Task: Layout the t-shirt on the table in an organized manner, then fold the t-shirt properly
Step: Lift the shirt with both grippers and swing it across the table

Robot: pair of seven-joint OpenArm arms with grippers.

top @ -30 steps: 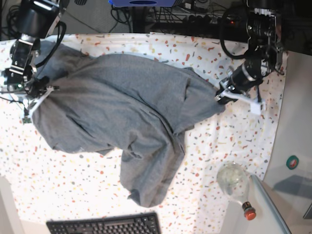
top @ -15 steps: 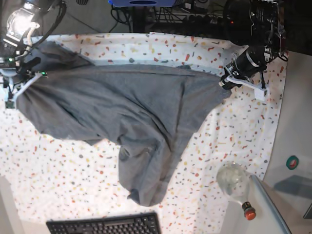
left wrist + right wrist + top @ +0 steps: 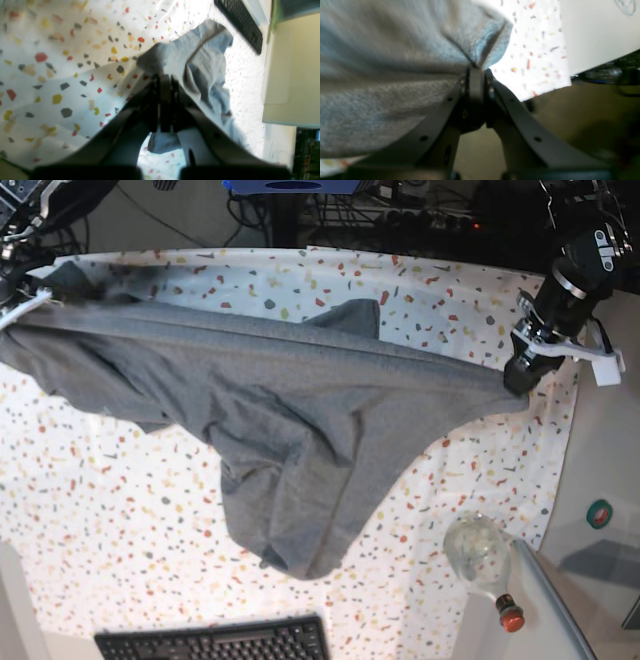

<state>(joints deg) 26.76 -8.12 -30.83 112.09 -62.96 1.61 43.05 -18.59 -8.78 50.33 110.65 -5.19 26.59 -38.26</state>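
Jaws, both arms: pressed together, each pinching grey cloth.

Left gripper [image 3: 163, 82]: fingers clamped on a bunched corner of the t-shirt [image 3: 300, 420]; in its wrist view a tuft of fabric stands above the fingertips and more hangs below them. In the base view this gripper [image 3: 520, 370] sits at the frame's right, at the garment's far right tip.

Right gripper [image 3: 476, 72]: closed on a fold of the same heather-grey cloth, which fills most of its wrist view. In the base view the gripper [image 3: 12, 275] is at the upper left edge, partly cut off by the frame.

T-shirt: stretched taut in a long band between the two grippers across the upper part of the table [image 3: 120, 530], with a broad lobe sagging toward the lower middle. The band is lifted off the table.

Table: white cloth with red, orange, yellow and grey flecks.

Black keyboard [image 3: 215, 642]: bottom edge, apart from the shirt.

Clear bottle with red cap [image 3: 485, 565]: lying at lower right.
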